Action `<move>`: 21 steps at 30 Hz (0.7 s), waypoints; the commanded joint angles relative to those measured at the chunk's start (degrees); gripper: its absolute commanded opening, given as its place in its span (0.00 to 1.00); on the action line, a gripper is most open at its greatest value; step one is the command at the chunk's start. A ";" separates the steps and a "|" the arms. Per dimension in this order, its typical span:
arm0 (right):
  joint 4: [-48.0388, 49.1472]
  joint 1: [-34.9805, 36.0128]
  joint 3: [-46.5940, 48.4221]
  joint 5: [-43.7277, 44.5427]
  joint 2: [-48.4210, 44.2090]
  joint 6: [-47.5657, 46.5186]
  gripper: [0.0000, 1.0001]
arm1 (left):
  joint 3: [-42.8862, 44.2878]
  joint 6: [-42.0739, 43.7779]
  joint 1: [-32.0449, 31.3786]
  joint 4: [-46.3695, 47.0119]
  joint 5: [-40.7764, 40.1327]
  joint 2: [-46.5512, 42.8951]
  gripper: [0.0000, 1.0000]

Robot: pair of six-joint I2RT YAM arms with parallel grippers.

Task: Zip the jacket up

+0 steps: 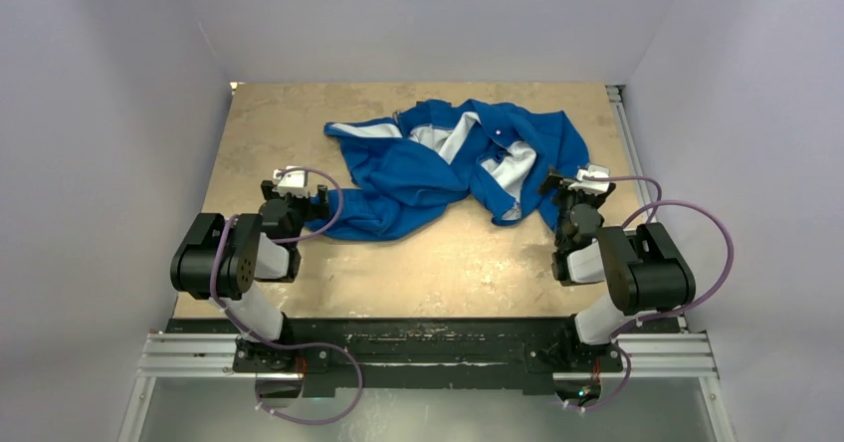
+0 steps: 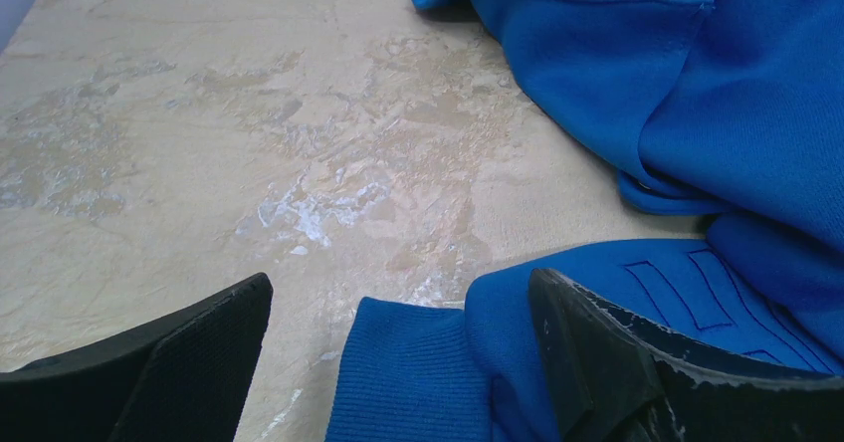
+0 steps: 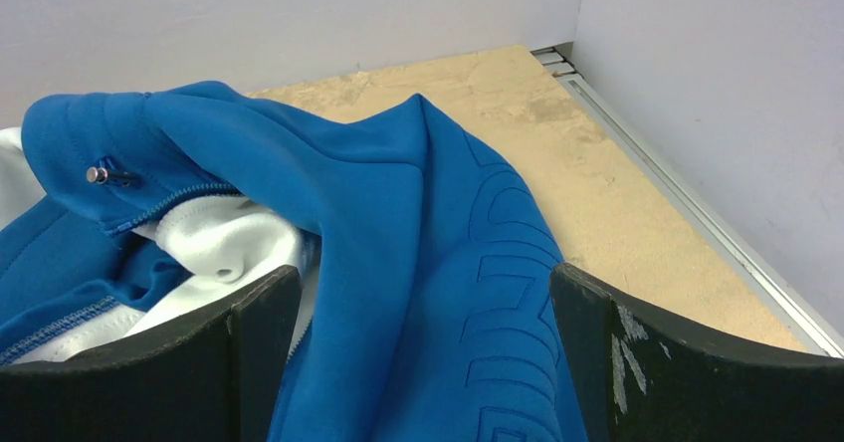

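A worn, mottled tan tabletop (image 1: 299, 133), scuffed with pale patches, sits inside a plain enclosure of pale grey-lilac walls (image 1: 418, 14) on its far, left and right sides, with a metal rail (image 1: 625, 133) running along the right edge. One jacket (image 1: 418, 168), royal blue, lies crumpled on the far half of the tabletop, right of centre. Its white lining (image 1: 513, 168) is turned out in several places and one sleeve trails toward the left edge. Two black arms (image 1: 234, 263) are mounted at the near edge, each carrying looped purple cables (image 1: 697, 223). The left gripper (image 1: 299, 198) stands with its jaws spread wide and nothing between them. It is low over the bare surface, with the sleeve's ribbed cuff (image 2: 398, 372) lying just inside the gap and blue fabric against its right finger. The right gripper (image 1: 572, 185), also fully spread and holding nothing, sits at the jacket's right side. From its wrist camera a fold of blue fabric fills the space between the jaws, but whether it touches either finger cannot be told. One silvery zipper pull (image 3: 98, 174) shows at the left of that view, on a raised blue fold above the lining. The far-right corner of the tabletop beyond the fold is bare wood meeting the rail.
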 commanded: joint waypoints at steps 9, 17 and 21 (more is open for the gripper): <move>-0.43 -0.39 1.37 -1.72 -1.46 1.49 0.99 | 0.96 -1.14 -0.06 1.35 0.41 -0.83 0.99; -48.37 0.38 17.72 11.03 -18.65 13.21 0.99 | 25.49 2.02 3.98 -48.93 2.98 -13.02 0.99; -53.96 0.17 21.27 -10.53 -21.83 17.37 0.99 | 34.91 4.98 4.00 -66.01 4.89 -17.97 0.99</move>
